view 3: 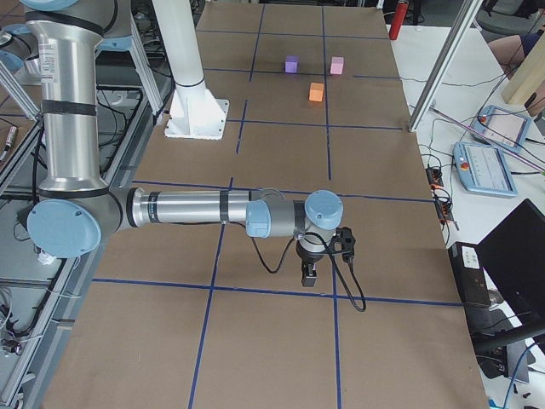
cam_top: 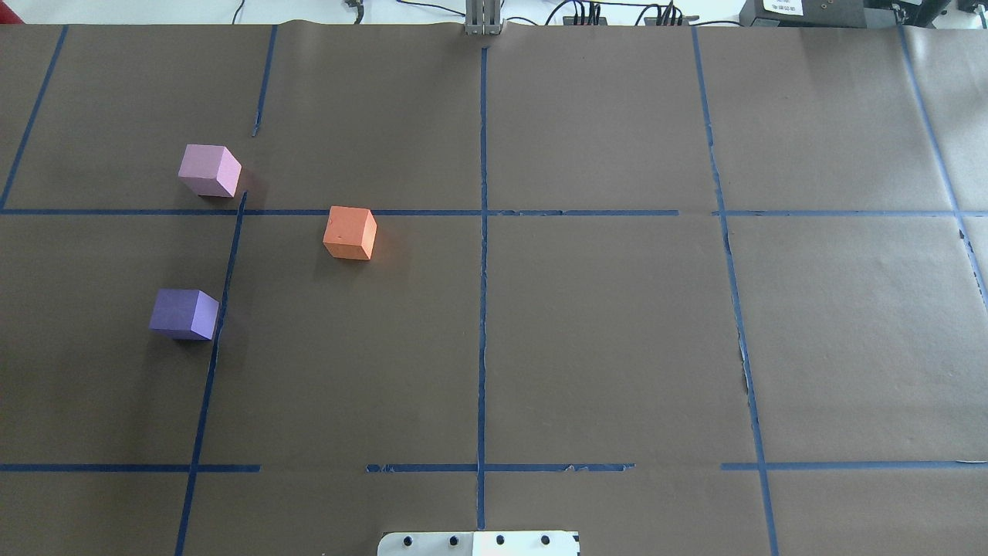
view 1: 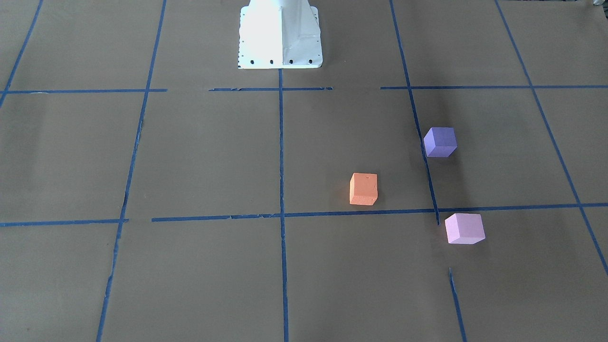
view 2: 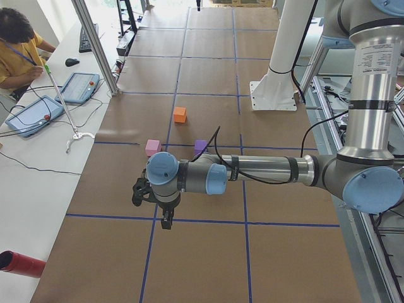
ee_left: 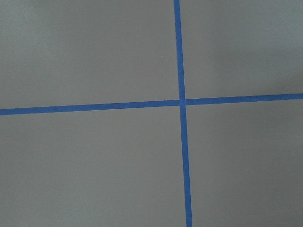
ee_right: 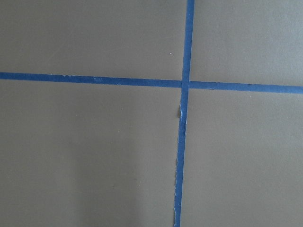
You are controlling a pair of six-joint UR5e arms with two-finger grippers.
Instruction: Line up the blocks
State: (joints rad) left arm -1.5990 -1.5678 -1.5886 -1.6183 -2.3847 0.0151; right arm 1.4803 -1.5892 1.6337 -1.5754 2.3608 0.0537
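Blocks: orange block, purple block and pink block sit apart on the worktop, forming a triangle, not a line. No block is held.

All three lie beyond the left gripper, toward the worktop's middle, with pink and purple nearer it and orange farthest. From the right gripper they are well apart, at the far end.

Both grippers hang pointing down. Each wrist camera shows only a blue tape crossing. Whether either is released or clenched, I cannot tell.

Judgement: arranging not yet begun; the left arm is the likelier worker, being closer.

Containers: none seen; blocks rest bare on the worktop.
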